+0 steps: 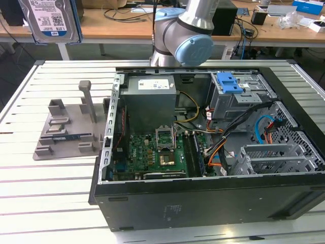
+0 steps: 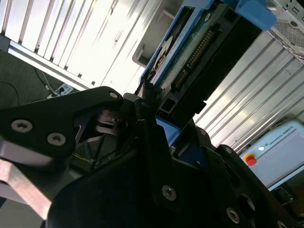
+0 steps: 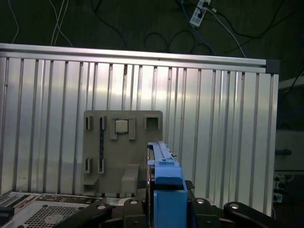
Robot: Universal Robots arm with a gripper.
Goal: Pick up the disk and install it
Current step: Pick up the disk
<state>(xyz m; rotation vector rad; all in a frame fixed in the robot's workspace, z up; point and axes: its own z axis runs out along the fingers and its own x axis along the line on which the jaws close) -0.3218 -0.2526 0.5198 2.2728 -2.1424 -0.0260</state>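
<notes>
In the exterior view the disk [image 1: 51, 20], silver with a white-and-blue label and a blue carrier frame, hangs high above the table's far corner on that view's left. In the second wrist view the disk [image 2: 199, 52] is seen edge-on, its connector side showing, with my gripper [image 2: 152, 109] shut on it between black fingers [image 2: 99, 118]. The first wrist view looks down along the blue carrier edge of the disk [image 3: 164, 175] held in my gripper [image 3: 166, 204], high over the slatted table.
The open computer case [image 1: 203, 203] lies on the slatted table [image 1: 45, 203], with a grey power supply [image 1: 150, 101] and a drive bay with a blue latch [image 1: 231, 81] inside. A grey fixture plate [image 1: 66, 132] sits left of the case. The arm's base [image 1: 185, 30] stands behind.
</notes>
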